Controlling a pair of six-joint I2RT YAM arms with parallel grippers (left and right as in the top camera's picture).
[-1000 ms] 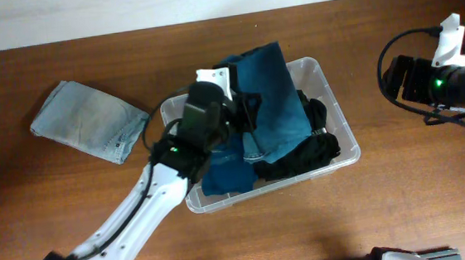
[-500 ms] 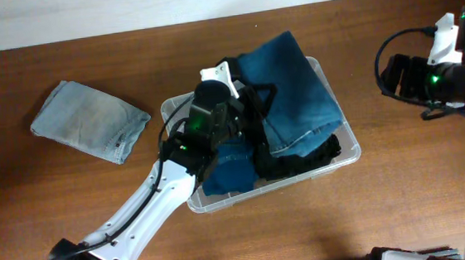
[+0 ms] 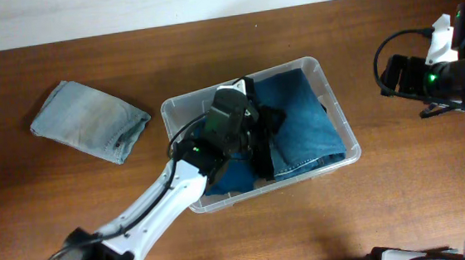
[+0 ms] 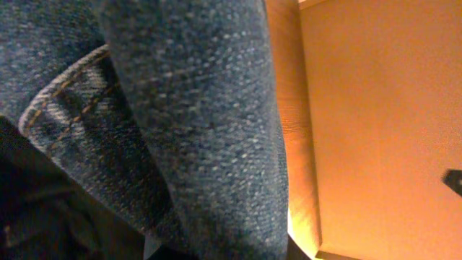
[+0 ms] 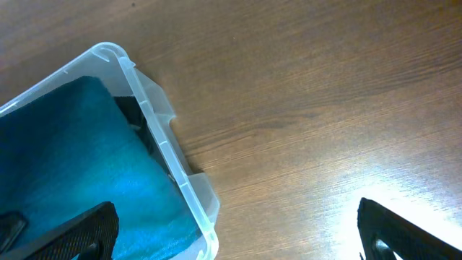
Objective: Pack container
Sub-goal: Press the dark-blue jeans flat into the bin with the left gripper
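clear glossy plastic container (image 3: 342, 130), coarse denim jeans (image 3: 303, 124), wood table (image 3: 209, 49)

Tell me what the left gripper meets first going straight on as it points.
The left gripper would meet the blue jeans in the container; denim fills its wrist view, so probably almost at once.

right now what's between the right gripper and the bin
Only bare wooden table lies between the right gripper and the bin; the right wrist view shows it, and overhead agrees.
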